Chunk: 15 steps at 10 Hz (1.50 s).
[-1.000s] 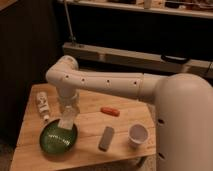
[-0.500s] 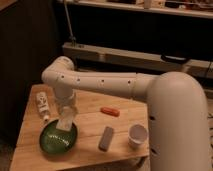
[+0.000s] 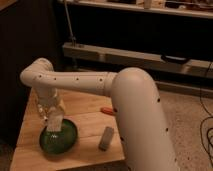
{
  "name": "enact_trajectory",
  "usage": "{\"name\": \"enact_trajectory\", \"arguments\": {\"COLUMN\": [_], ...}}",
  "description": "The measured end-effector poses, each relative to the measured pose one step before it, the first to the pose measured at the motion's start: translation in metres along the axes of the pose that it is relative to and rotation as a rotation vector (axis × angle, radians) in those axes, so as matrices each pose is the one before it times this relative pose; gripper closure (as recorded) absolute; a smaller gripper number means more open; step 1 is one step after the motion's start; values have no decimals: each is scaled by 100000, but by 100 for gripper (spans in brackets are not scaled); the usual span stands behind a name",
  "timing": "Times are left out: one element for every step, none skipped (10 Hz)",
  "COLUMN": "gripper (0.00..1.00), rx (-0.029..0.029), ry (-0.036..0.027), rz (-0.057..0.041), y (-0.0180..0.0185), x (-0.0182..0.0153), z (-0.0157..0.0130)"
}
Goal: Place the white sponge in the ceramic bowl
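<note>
The green ceramic bowl [image 3: 60,140] sits on the front left of the wooden table [image 3: 85,120]. My gripper [image 3: 53,119] points down over the bowl's back left part. It is shut on nothing. The arm [image 3: 80,82] reaches in from the right.
A darker grey block [image 3: 106,138] lies to the right of the bowl. A small orange object [image 3: 107,110] lies behind it, close to the arm's large white body [image 3: 142,125], which covers the table's right side. A dark shelf unit [image 3: 140,50] stands behind.
The arm's big white body now fills more of the right side and hides the white cup. The empty gripper stays over the bowl, slightly lower.
</note>
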Motion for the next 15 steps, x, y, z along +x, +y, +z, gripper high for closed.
{"name": "enact_trajectory", "arguments": {"gripper": [100, 100, 96, 86, 78, 67, 58, 47, 36, 27, 17, 7, 1, 0, 0], "rx": [-509, -809, -1300, -546, 493, 332, 477, 377, -171, -342, 521, -7, 67, 213, 306], "ry": [-455, -172, 37, 209, 105, -93, -101, 215, 34, -144, -102, -132, 55, 100, -64], "rz": [-1699, -897, -1553, -96, 971, 1003, 204, -359, -590, -108, 395, 898, 216, -282, -56], "y": [-294, 228, 619, 622, 449, 455, -297, -706, -381, 235, 576, 1150, 562, -83, -366], "x": [-284, -397, -1015, -896, -218, 149, 250, 547, 143, -178, -358, -422, -392, -157, 183], "z": [218, 128, 125, 143, 256, 233, 82, 14, -190, -24, -47, 111, 144, 38, 53]}}
